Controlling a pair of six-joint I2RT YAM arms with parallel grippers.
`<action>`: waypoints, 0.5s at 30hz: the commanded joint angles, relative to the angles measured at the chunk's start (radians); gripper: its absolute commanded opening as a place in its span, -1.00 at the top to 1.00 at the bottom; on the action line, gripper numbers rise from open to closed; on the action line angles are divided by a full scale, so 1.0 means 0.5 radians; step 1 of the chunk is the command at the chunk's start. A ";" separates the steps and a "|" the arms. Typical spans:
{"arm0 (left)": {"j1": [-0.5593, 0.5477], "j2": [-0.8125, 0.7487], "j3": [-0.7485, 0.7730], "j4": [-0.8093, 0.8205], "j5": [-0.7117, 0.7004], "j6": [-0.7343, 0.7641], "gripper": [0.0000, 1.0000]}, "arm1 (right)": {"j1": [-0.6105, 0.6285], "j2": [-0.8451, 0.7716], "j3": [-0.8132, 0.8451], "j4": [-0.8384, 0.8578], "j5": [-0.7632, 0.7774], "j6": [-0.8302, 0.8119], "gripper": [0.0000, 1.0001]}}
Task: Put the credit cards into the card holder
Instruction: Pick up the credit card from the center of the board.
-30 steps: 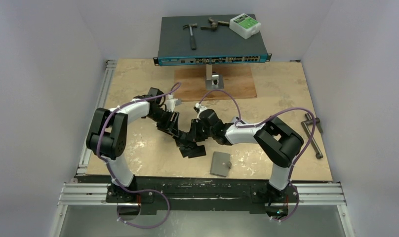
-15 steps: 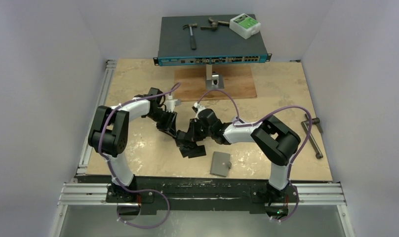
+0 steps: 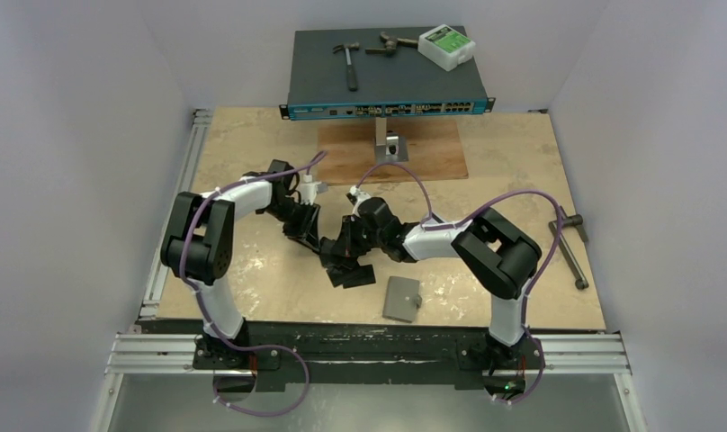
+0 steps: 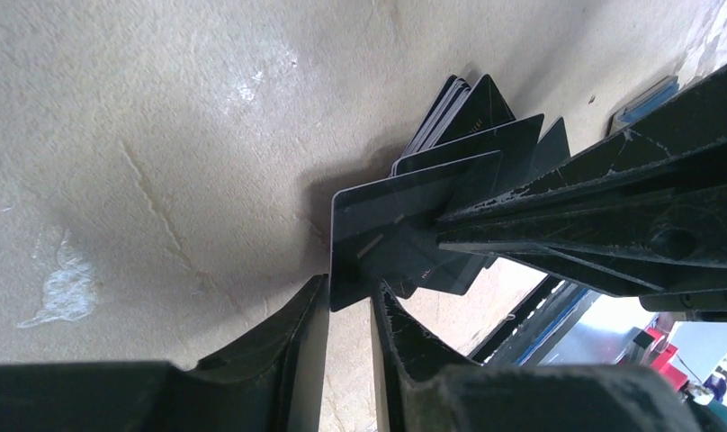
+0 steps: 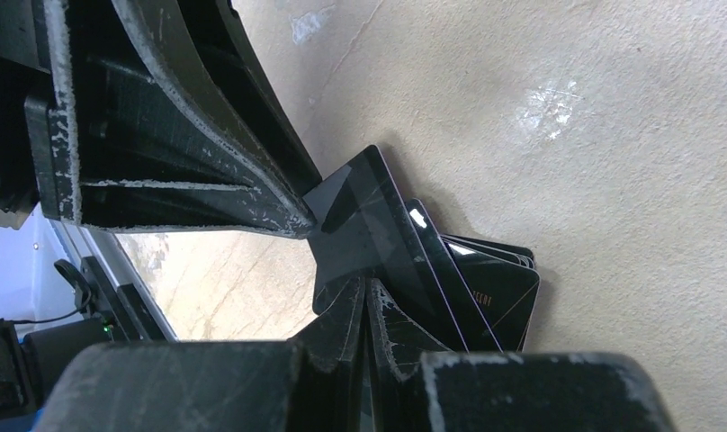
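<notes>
Both grippers meet over the middle of the table. My right gripper (image 5: 367,286) (image 3: 342,248) is shut flat on a dark credit card (image 5: 360,225) (image 4: 387,229) and holds it up above a fanned stack of dark credit cards (image 5: 495,288) (image 4: 468,112) (image 3: 355,274). My left gripper (image 4: 349,292) (image 3: 327,243) has its jaws narrowed onto that card's near corner, the fingers still apart. The grey card holder (image 3: 401,298) lies shut on the table, nearer the arms' bases, apart from both grippers.
A network switch (image 3: 387,85) stands at the back with a hammer (image 3: 349,63) and a white box (image 3: 446,45) on it. In front of it lies a wooden board (image 3: 432,157) bearing a metal bracket (image 3: 389,144). A metal tool (image 3: 571,252) lies at the right edge.
My left jaws have narrowed onto the card's corner. The right gripper has tightened on the card, and both grippers have shifted slightly left.
</notes>
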 commanded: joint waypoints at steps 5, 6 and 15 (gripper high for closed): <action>0.074 0.022 0.084 -0.054 0.096 0.031 0.83 | 0.012 0.025 0.036 -0.028 -0.005 -0.010 0.93; 0.088 0.019 0.084 -0.060 0.110 0.034 0.87 | 0.012 0.024 0.041 -0.033 -0.006 -0.013 0.93; 0.213 -0.064 0.080 -0.070 0.234 0.033 1.00 | 0.002 -0.101 0.041 -0.063 -0.039 -0.033 0.49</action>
